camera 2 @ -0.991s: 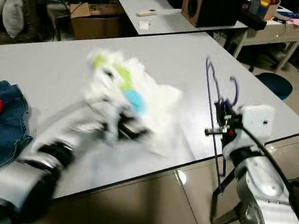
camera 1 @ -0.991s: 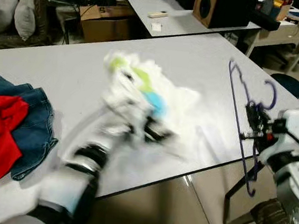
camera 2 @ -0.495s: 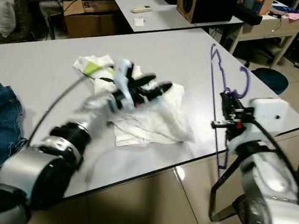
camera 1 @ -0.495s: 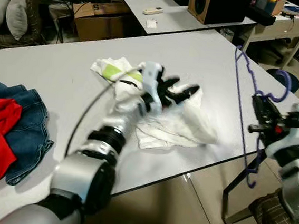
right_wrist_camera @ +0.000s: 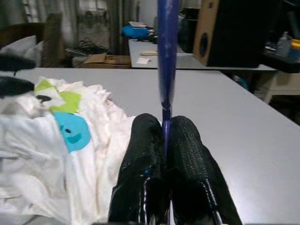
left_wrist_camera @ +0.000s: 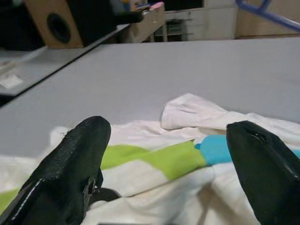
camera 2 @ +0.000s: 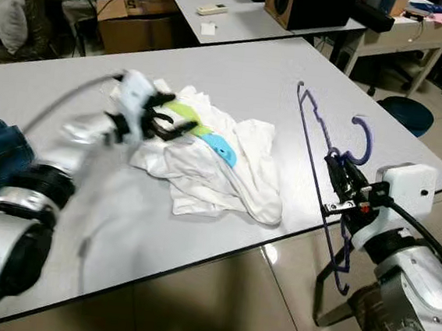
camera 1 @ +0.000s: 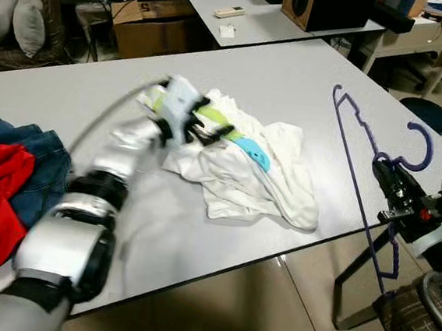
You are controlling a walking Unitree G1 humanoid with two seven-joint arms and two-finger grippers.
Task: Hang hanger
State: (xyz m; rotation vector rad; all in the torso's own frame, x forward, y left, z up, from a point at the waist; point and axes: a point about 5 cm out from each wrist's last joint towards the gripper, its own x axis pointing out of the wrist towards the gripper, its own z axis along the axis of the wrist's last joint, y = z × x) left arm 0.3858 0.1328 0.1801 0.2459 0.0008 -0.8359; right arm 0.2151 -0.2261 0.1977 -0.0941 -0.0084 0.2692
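Soft white cloth shirt [camera 1: 244,168] on a smooth matt table [camera 1: 322,89]; glossy purple hanger [camera 1: 362,159].

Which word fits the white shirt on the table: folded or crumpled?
Crumpled: the white shirt lies bunched in uneven folds on the table.

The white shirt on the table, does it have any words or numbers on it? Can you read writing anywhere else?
No writing can be read anywhere.
White shirt: green and blue patches, no letters visible.
Small white card on the far table: too small to read.
Cardboard box: no legible label.
Black speaker: no brand readable.
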